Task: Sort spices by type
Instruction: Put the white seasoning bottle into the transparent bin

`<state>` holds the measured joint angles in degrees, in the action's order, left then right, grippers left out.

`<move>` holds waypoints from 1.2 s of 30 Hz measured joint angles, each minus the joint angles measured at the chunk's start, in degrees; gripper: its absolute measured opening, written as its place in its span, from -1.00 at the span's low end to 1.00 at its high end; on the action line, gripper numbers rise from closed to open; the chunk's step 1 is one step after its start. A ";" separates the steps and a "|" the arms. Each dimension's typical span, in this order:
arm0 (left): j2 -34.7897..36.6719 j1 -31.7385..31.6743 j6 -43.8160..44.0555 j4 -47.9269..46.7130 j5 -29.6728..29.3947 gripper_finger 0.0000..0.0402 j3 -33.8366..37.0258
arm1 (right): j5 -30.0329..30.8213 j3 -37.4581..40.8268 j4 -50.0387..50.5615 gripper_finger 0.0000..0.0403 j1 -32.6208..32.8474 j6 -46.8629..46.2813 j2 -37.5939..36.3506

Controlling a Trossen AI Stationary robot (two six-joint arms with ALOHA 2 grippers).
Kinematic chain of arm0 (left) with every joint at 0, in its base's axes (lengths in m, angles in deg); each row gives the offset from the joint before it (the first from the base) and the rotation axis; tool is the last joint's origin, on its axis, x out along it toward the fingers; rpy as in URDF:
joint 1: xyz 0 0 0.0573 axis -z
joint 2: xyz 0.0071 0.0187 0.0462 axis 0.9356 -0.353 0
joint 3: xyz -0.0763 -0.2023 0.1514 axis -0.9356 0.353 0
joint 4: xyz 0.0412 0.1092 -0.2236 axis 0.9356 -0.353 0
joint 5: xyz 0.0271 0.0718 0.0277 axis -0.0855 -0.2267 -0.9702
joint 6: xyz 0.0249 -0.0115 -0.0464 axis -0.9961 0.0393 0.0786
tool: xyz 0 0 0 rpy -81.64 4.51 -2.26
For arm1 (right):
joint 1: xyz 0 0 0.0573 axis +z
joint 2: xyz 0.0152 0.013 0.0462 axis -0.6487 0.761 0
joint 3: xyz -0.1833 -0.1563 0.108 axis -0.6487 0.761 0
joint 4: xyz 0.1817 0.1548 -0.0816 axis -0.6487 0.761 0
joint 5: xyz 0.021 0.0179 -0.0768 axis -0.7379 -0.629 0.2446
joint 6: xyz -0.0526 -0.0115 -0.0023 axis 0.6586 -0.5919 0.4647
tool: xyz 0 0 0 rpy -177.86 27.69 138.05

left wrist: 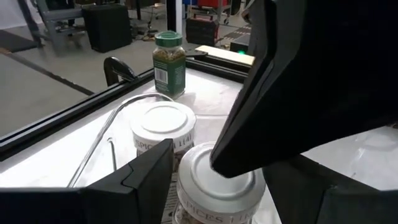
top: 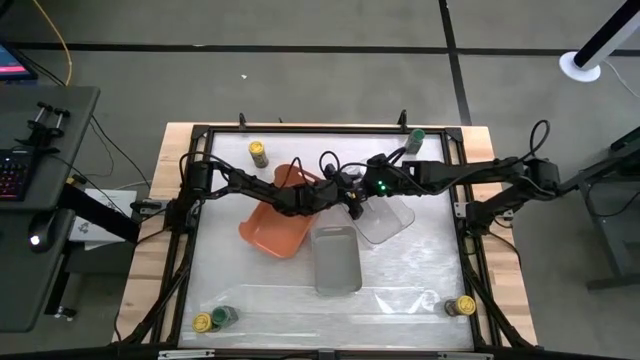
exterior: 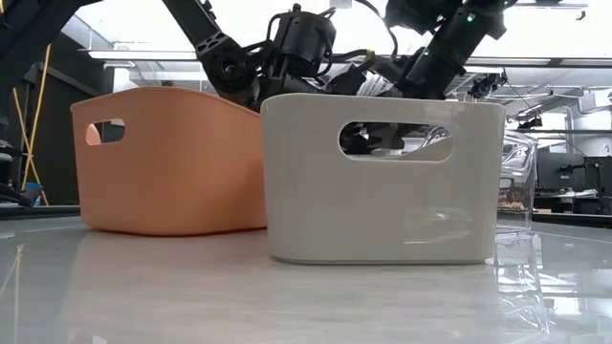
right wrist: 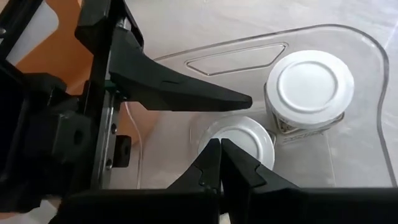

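Note:
Both grippers meet over the clear tray (top: 392,222) at the table's middle. A silver-white-lidded spice jar (left wrist: 217,180) stands in that tray between the fingers of my left gripper (left wrist: 224,183), which reaches in from the table's left (top: 352,205). My right gripper (right wrist: 221,148) is shut, its tips right at this jar's lid (right wrist: 239,140). A second silver-lidded jar (right wrist: 310,84) stands upright beside it in the tray. A green-lidded jar (left wrist: 169,62) stands at the far edge. My left gripper has the silver-lidded jar between its two fingers, coming in roughly level from the table's left. One finger (left wrist: 149,171) lies against the jar's side (left wrist: 176,190); the right gripper hides part of the other. The jar stands upright on the tray floor. My right gripper's shut fingertips (right wrist: 214,152) sit over the lid's rim (right wrist: 227,134), pointing down. I cannot tell whether they touch it.
The orange tray (top: 262,232) and the grey tray (top: 337,268) sit beside the clear tray. Other jars stand apart: a yellow-lidded one (top: 258,152) at the far left, a yellow-lidded (top: 203,322) and a green-lidded one (top: 225,315) at the near left, and a yellow-lidded one (top: 463,306) at the near right.

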<state>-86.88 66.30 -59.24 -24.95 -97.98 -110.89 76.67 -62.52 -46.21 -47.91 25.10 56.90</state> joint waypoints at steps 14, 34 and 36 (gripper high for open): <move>1.25 0.00 -6.41 -0.40 0.55 0.11 0.24 | -0.34 0.00 -0.14 -1.00 -0.04 0.66 0.53; 15.71 0.07 -15.83 -27.12 4.11 0.11 0.09 | -0.74 0.11 0.68 -1.00 -0.04 2.17 0.71; 18.87 0.07 -17.19 -31.66 4.15 0.11 0.11 | -0.74 0.11 0.67 -1.00 -0.04 2.56 0.71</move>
<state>-68.02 66.37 -76.43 -56.61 -93.83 -110.78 75.93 -62.41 -45.54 -47.95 27.66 57.61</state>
